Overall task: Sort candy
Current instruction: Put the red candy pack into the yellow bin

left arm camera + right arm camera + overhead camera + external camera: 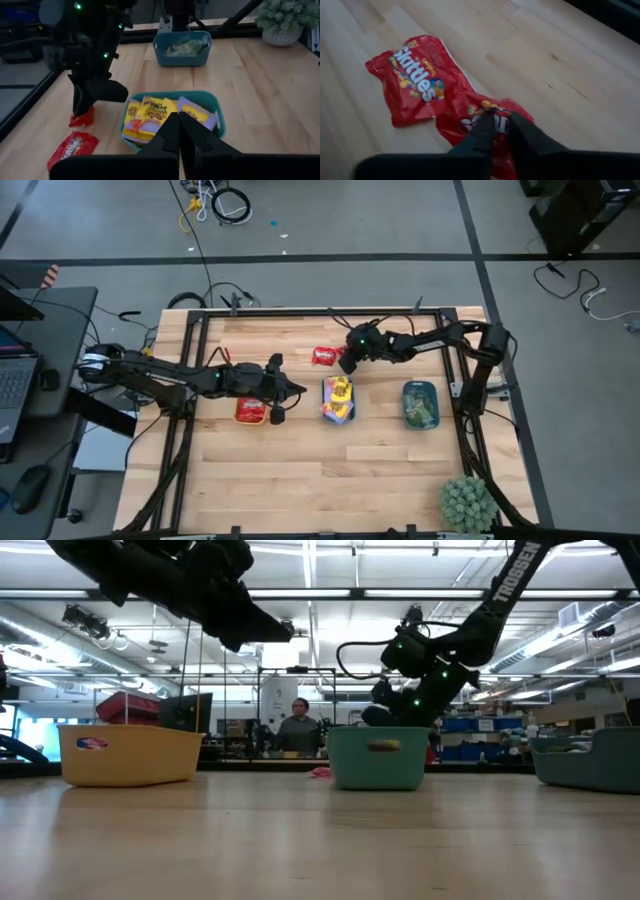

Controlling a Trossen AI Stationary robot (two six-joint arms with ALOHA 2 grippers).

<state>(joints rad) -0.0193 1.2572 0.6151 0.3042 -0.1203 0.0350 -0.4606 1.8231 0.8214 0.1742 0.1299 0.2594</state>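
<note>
Two glossy red candy packets lie on the table behind the middle tray; one lies flat (417,80), the other (470,122) is under my right gripper (499,129), which is shut on it. In the high view my right gripper (347,363) stands beside these red packets (324,356). My left gripper (290,392) hovers shut and empty between the yellow-orange tray (237,420), which holds red packets, and the middle teal tray (216,105), which holds yellow packets (152,112). The right teal tray (182,57) holds green packets. My right gripper pinches the nearer red packet between its two fingers at a crumpled end (492,111), coming from above and pointing down. The wrapper is bunched up at the fingers (82,102). The rest of it spreads out on the table.
A spiky green plant (468,502) stands at the table's near right corner. Black frame rails (196,360) run along the table's sides. Bare wood lies in front of the three trays. A person (297,725) sits in the room beyond the table.
</note>
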